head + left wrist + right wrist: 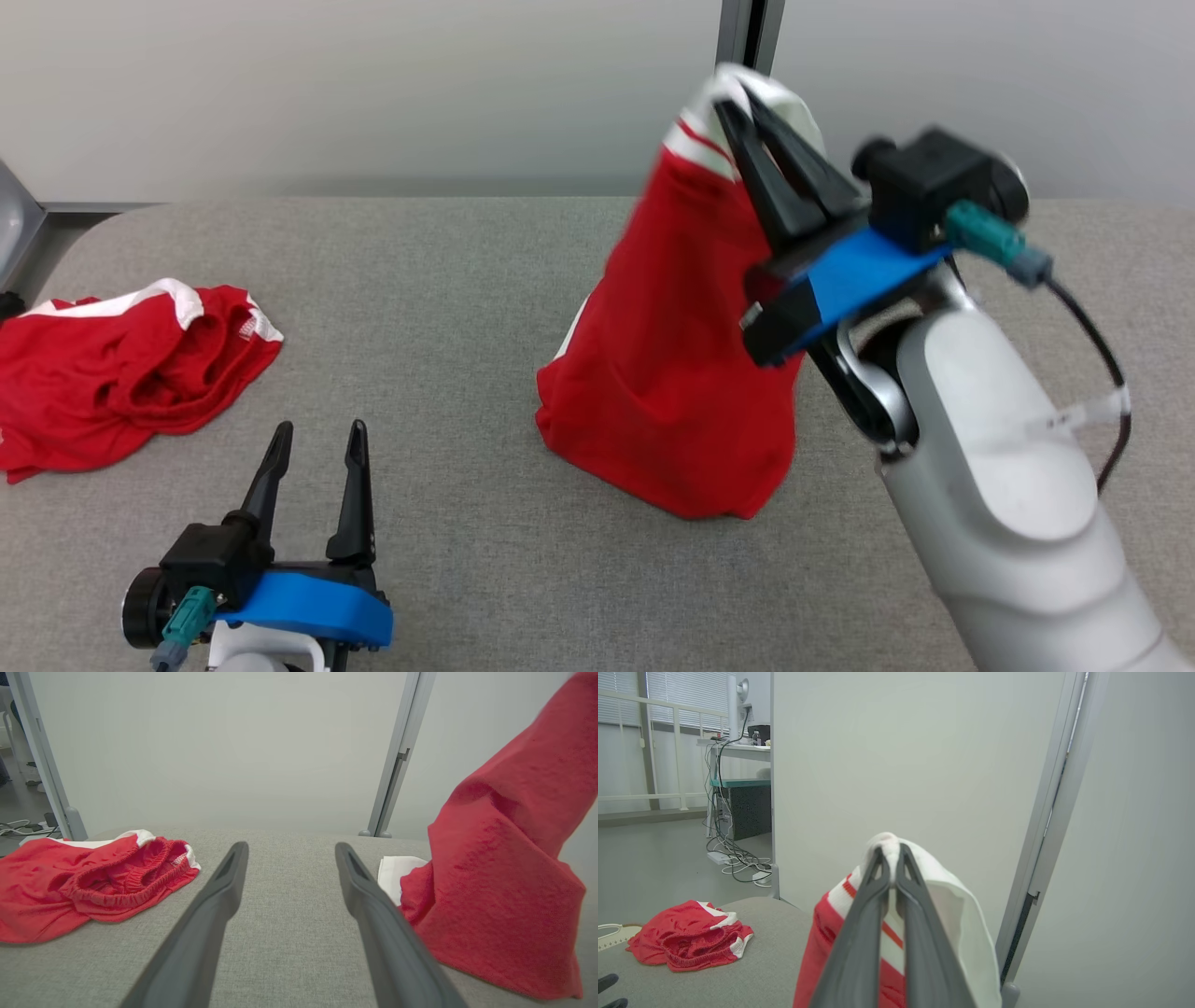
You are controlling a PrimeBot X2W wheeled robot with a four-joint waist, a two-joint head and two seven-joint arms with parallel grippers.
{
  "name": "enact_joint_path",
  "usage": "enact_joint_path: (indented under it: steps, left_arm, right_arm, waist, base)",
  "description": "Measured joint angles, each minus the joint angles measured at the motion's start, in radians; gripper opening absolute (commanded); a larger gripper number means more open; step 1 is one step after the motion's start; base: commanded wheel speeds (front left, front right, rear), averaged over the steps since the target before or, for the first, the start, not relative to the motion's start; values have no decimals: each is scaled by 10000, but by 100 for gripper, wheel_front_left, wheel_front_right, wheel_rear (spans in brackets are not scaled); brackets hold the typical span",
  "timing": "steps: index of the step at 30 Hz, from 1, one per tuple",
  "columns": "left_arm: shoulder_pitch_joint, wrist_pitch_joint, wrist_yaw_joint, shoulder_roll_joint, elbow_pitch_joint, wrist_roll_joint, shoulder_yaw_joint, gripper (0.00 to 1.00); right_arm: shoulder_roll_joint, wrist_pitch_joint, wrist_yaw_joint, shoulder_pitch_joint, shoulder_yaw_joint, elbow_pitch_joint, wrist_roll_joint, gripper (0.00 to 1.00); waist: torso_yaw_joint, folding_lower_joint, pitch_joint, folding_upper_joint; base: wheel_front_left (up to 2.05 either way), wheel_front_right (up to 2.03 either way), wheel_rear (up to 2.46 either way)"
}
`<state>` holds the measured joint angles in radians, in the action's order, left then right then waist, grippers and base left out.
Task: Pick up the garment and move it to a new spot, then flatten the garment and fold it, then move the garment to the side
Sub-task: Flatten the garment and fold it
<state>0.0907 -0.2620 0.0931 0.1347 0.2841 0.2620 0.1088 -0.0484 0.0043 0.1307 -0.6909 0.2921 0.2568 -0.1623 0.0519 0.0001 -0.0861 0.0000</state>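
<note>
1. Far left of the grey table (467, 308): spare red garment (121, 373), crumpled, white trim showing.
2. Lower left: left gripper (318, 431), fingers spread wide, empty; well apart from both cloths.
3. Right of centre: red garment (672, 373), drawn up into a cone; lower hem resting on the table, white-banded edge uppermost.
4. Right: right gripper (742, 93), fingers pressed together, pinching that white-banded edge; pale forearm (1008, 467) slanting in from the lower right.

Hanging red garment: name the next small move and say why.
Probably raise the right gripper a little higher: its fingers are shut on the white-trimmed edge of the red garment, but the lower folds rest on the grey table, so carrying it sideways now would likely drag it.
</note>
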Motion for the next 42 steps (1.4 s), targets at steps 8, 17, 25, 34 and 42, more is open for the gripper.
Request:
enact_joint_path:
  steps: [8,17,25,34,42]
  left_arm:
    - [120,0,6,-44,-52,-71,-29,100]
    - [140,0,40,-125,-67,-82,-123,100]
    - [314,0,48,-211,-228,-161,-230,100]
    - [672,2,165,-353,-182,-249,8,100]
    - [735,0,215,-355,-125,-263,-63,100]
  right_arm:
    - [2,-123,0,-2939,704,-42,-901,0]
    - [4,-366,0,-3540,88,107,-732,0]
    - [-508,-8,0,-1706,-1087,1852,303,0]
    - [-1112,-857,0,-1681,-2420,4767,984,0]
    - [-1110,-750,0,-1651,-3632,6209,1875,100]
  waist:
    - [59,0,-263,0]
    - [58,0,-288,0]
    - [-97,0,-593,0]
    - [287,0,-1032,0]
    - [642,0,-1171,0]
  base:
    - [0,0,0]
    - [0,0,0]
    - [0,0,0]
    - [0,0,0]
    - [0,0,0]
